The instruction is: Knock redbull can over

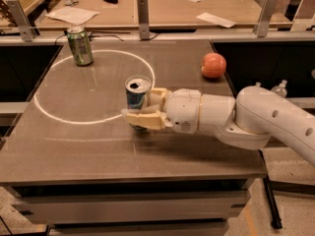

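The redbull can (137, 95), slim, blue and silver with an open silver top, stands upright near the middle of the brown table (98, 156), on the right edge of the white painted circle (59, 119). My gripper (139, 103), cream fingers on a white arm coming from the right, is closing around the can. The near finger (145, 120) crosses in front of the can's lower part. The far finger (157, 94) lies against its right rear side. The can's base shows just below the near finger.
A shorter green can (79, 45) stands at the back left of the circle. An orange-red ball (213, 65) lies at the back right. Beyond the table is a railing with posts (142, 11) and a desk with papers.
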Controlling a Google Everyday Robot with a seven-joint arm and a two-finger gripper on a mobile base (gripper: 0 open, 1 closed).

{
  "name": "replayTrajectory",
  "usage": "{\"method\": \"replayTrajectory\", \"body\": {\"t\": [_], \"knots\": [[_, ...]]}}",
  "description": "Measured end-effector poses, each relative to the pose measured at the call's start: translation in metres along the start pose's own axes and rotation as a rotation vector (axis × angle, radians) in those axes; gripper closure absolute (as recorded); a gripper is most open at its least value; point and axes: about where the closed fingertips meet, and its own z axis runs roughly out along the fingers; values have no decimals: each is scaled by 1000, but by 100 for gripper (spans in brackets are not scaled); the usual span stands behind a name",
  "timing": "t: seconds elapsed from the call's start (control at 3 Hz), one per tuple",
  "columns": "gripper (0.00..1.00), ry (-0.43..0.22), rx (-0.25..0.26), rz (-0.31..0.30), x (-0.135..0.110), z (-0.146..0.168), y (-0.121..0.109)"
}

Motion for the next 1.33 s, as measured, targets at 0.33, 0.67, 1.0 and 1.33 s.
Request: {"method": "replayTrajectory", "body": {"t": [0.33,0.67,1.0,1.33], "knots": [[100,-80,-7,-193,-26,-1,-5],[100,-69,-85,-451,-45,3,1],[100,-69,-85,-451,-45,3,1],[100,-39,-100,-617,-53,3,4]]}}
